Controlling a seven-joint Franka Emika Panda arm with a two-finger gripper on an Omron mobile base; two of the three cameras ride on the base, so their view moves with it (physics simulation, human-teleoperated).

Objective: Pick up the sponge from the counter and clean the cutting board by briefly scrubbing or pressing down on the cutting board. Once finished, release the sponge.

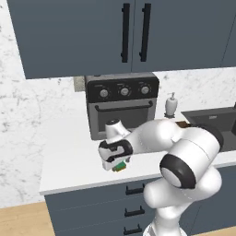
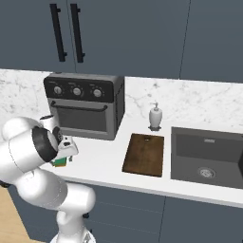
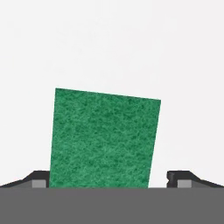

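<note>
I see the small green-topped, tan-bottomed sponge (image 3: 104, 139) sitting between my gripper's (image 1: 119, 164) dark fingertips; can't tell whether the jaws are clamped on it. It's low over the white counter (image 2: 102, 159), left of the flat dark brown wooden cutting board (image 2: 144, 154), in front of the grey toaster oven (image 2: 85, 105).

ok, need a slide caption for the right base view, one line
Franka end effector lowered over the sponge on the white counter, left of the cutting board and sink, in front of the toaster oven.

black toaster oven (image 2: 85, 105) against the marbled wall; white soap dispenser (image 2: 155, 116) behind the cutting board.
</note>
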